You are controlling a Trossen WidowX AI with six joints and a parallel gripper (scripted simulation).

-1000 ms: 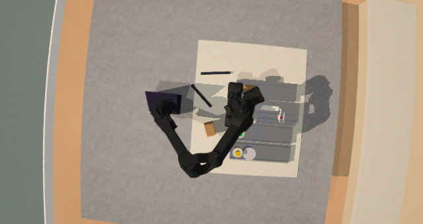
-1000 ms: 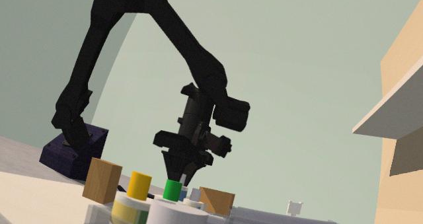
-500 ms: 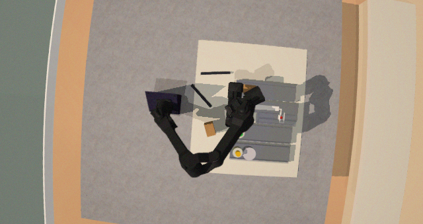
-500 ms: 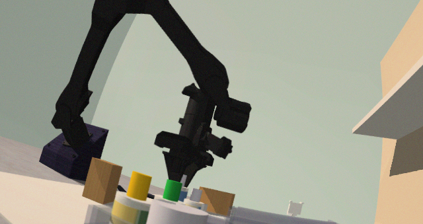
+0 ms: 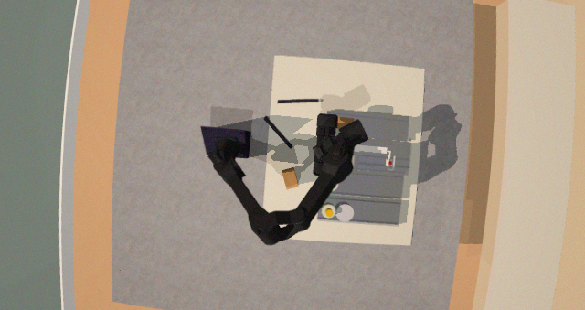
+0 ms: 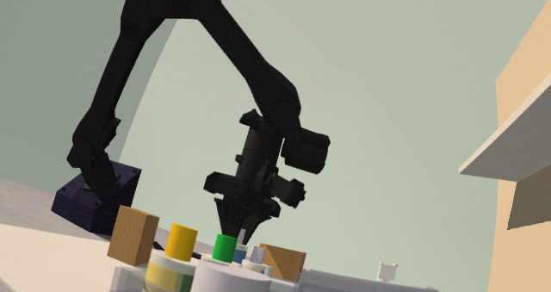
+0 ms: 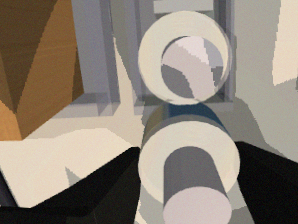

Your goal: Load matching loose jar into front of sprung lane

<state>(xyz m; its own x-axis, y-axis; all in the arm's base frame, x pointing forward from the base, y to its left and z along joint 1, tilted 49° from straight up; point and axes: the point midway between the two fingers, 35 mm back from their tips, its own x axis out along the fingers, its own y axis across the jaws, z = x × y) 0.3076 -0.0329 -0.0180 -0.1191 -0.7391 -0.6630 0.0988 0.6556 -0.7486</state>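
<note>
Black parallel-jaw claw [image 7: 189,183] clamped on a cream-bodied jar with a pale grey cylindrical cap [image 7: 194,192] — its dark fingers flank the jar's shoulder on both sides. In the wrist view, a second jar of the same cream body and grey cap [image 7: 186,56] lies directly ahead of the held one, in line with it in a grey lane of the rack [image 7: 93,43]; a dark blue band shows between the two, and whether they touch cannot be told. A brown wooden block [image 7: 33,50] sits to the left. From outside, the claw [image 6: 241,229] points down behind a green-capped jar [image 6: 225,249] and a yellow-capped jar [image 6: 181,242]. From above, the black arm [image 5: 292,209] reaches over the cream tabletop [image 5: 347,77] to the grey lane rack [image 5: 384,187].
</note>
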